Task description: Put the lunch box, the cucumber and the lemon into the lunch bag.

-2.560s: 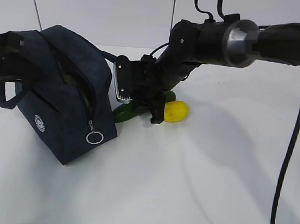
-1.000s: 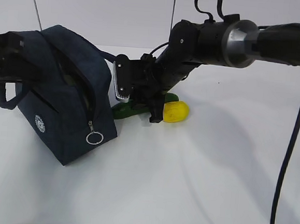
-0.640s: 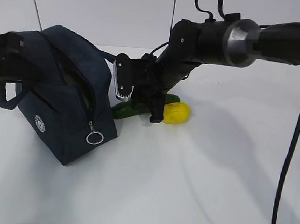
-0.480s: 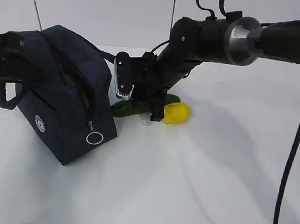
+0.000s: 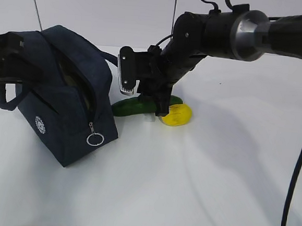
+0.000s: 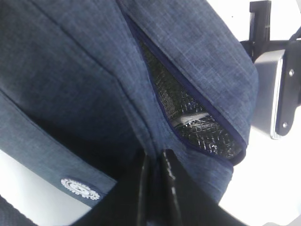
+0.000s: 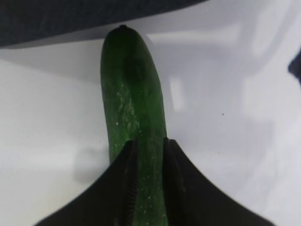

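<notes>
While your right gripper (image 7: 146,188) sits with both fingers nearly closed above the cucumber (image 7: 134,122), not holding it, note that they sit toward one end, so most of the length juts forward past the fingertips. Its long axis runs straight out from the tool toward the lunch bag (image 5: 63,95), whose dark edge shows just beyond the far tip in the right wrist view. The lemon (image 5: 176,114) lies touching or just beside the cucumber on the side away from the bag (untouched). Your left gripper (image 6: 154,188) is pinched together on the bag's fabric below its gaping zipper mouth (image 6: 197,122), holding it. Judged from this, the right arm is the nearer one, and the cucumber should enter tip first.
</notes>
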Robot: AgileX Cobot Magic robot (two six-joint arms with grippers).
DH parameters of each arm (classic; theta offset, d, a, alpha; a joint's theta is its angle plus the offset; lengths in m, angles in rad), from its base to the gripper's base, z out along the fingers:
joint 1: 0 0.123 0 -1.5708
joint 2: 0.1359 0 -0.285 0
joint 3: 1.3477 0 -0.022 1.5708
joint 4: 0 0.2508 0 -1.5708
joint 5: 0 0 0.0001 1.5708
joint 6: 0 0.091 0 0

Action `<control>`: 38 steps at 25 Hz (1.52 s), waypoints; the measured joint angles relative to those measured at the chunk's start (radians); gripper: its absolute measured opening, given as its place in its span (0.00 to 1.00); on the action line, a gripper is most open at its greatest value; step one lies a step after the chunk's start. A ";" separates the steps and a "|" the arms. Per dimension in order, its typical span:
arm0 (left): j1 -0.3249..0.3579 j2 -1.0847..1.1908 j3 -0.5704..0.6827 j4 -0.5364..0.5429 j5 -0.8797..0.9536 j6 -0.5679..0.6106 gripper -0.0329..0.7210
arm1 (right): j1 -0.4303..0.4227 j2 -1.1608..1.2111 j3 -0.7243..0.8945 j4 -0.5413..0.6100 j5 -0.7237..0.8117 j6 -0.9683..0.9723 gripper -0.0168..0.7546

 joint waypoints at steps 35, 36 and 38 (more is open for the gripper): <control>0.000 0.000 0.000 0.000 0.001 0.000 0.05 | 0.000 0.064 0.000 0.030 -0.079 0.078 0.58; 0.000 0.000 0.000 0.000 0.001 0.000 0.05 | 0.000 0.064 0.000 0.030 -0.083 0.078 0.58; 0.000 0.000 0.000 0.000 0.001 0.000 0.05 | 0.000 0.068 0.000 0.032 -0.092 0.076 0.58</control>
